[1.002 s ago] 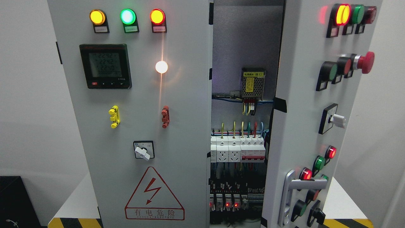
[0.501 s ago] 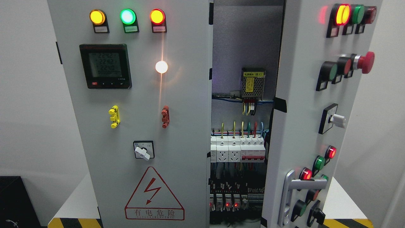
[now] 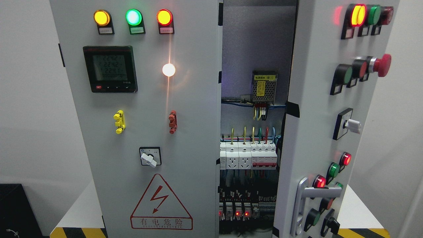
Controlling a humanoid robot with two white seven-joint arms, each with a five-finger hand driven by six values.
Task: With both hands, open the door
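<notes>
The right door (image 3: 330,109) of the grey cabinet (image 3: 185,109) stands swung open, its handle (image 3: 302,205) low down. Between it and the shut left door (image 3: 145,109), breakers (image 3: 248,157) and wires show.

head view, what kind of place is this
Probably an electrical training or test room: a grey metal control cabinet with lit indicator lamps, its right door swung open on white circuit breakers, and a red lightning hazard triangle.
</notes>
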